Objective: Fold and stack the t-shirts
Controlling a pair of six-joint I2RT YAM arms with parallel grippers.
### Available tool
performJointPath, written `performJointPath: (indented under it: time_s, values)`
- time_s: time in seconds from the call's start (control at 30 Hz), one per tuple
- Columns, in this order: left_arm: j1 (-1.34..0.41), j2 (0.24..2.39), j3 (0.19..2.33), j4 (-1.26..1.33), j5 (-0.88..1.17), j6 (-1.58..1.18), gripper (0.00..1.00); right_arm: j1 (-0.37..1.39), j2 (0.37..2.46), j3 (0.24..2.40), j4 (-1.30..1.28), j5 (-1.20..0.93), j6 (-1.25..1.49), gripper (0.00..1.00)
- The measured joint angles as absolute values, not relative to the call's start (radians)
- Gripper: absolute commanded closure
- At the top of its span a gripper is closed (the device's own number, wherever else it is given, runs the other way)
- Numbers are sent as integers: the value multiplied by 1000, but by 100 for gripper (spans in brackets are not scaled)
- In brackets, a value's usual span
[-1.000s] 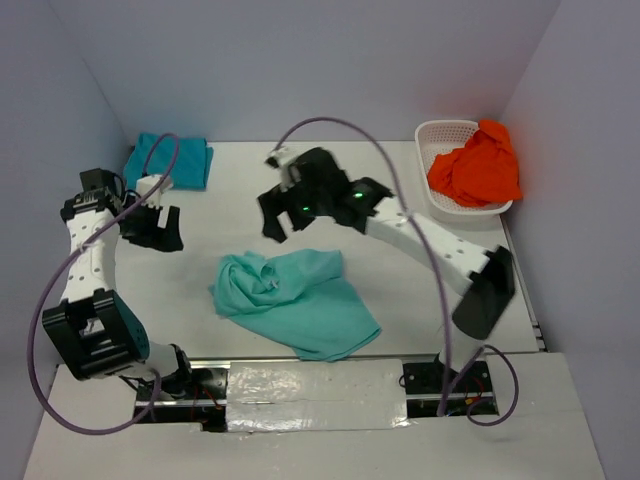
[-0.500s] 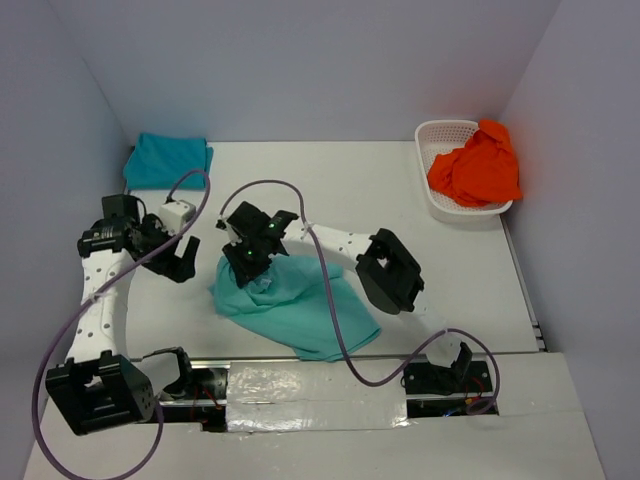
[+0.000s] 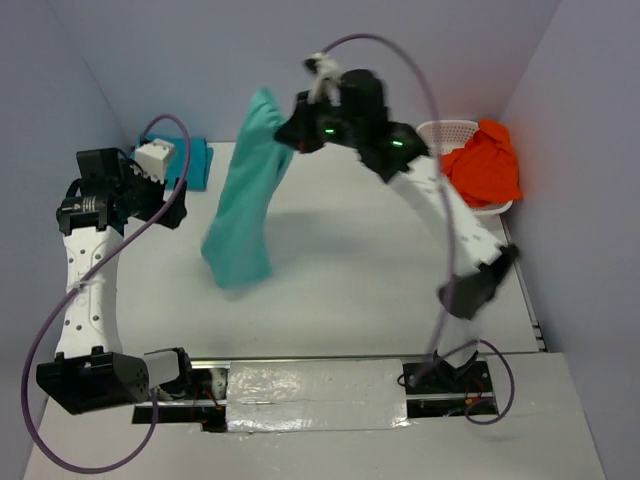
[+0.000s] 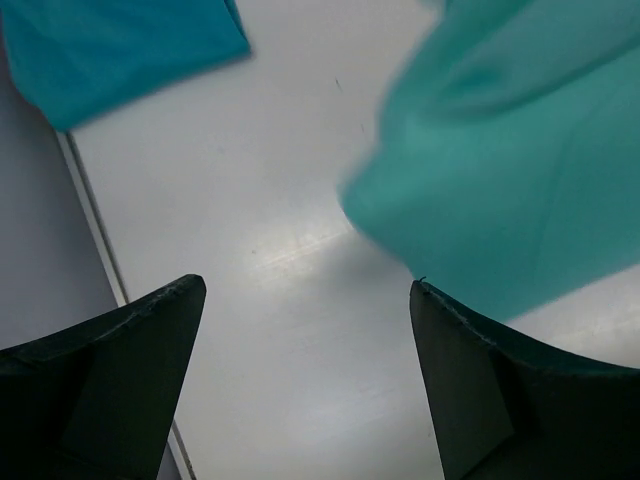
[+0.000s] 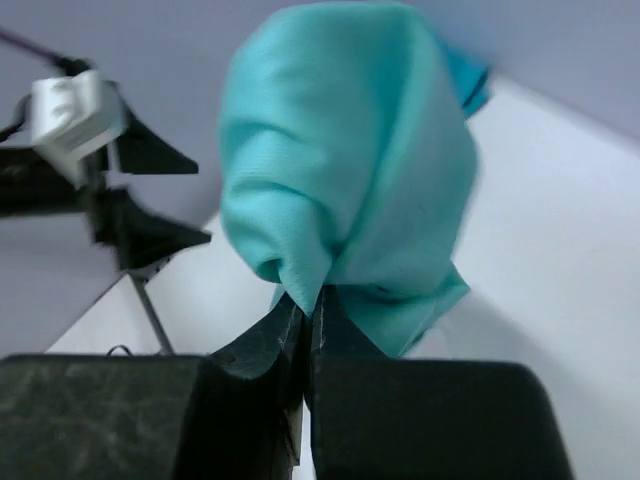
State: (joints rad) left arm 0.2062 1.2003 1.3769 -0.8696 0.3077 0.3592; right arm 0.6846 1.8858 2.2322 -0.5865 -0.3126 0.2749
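My right gripper (image 3: pixel 288 130) is raised high over the table's far middle, shut on the mint-aqua t-shirt (image 3: pixel 245 200), which hangs from it in a long bunch with its low end just above the table. The right wrist view shows the same cloth (image 5: pixel 345 200) pinched between the shut fingertips (image 5: pixel 310 310). A teal blue t-shirt (image 3: pixel 192 160) lies folded at the far left corner, also in the left wrist view (image 4: pixel 110 50). The orange t-shirt (image 3: pixel 478 168) is heaped in the basket. My left gripper (image 3: pixel 168 205) stands open and empty, left of the hanging shirt (image 4: pixel 510 160).
A white mesh basket (image 3: pixel 440 135) stands at the far right corner. Purple-grey walls enclose the table on three sides. Purple cables loop above both arms. The table's left edge strip (image 4: pixel 95 220) runs close to my left gripper.
My right gripper came down onto the mint-aqua shirt lying on the table, shut on it, and lifted it high toward the far middle. My left arm rose, staying on the left.
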Motion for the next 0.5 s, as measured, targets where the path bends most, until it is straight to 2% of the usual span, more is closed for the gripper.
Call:
performJointPath:
  time_s: [0.13,0.2,0.23,0.27,0.3,0.33,0.43,0.5]
  values:
    - [206,1248,1499,-821,319,308,7,626,1400,1786,-413,-345,196,99]
    - [198,1261,1518,-805,330,303,8,645,1194,1565,-366,-374,160,90]
    - [188,1265,1518,-804,329,305,8,649,1108,1455,-327,-388,149,71]
    - [170,1268,1516,-806,325,309,9,646,1057,1375,-323,-392,147,62]
    - [147,1271,1509,-807,319,313,9,637,1024,1287,-320,-388,140,49]
    - [122,1272,1496,-805,318,316,10,628,1012,1206,-315,-382,136,28]
    - [39,1275,1431,-816,308,347,11,616,1051,959,-355,-361,145,21]
    - [-20,1287,1396,-831,293,370,10,611,1103,813,-424,-333,173,19]
